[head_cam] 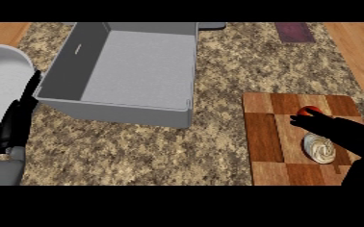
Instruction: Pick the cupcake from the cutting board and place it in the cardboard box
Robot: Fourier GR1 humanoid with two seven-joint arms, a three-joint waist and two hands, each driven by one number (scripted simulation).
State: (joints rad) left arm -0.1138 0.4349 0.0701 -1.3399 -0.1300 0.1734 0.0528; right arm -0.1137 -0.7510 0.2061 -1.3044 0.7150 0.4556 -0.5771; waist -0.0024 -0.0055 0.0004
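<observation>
The cupcake (319,148), seen from above as a white frosting swirl, sits on the checkered wooden cutting board (265,134) at the lower right. My right hand (332,129) hovers over the board just above and beside the cupcake. Its fingers are straight and point up-left, hiding part of the cupcake's right edge, and nothing is held. The box (135,67) is grey, open-topped and empty, and stands at the upper left. My left hand (19,118) rests open at the left edge, fingers up, near the box's front left corner.
A small red round object (310,110) lies on the board by my right fingertips. A white rounded dish (10,72) shows at the left edge. A dark purple item (295,31) lies at the counter's far right. Speckled counter separates box and board.
</observation>
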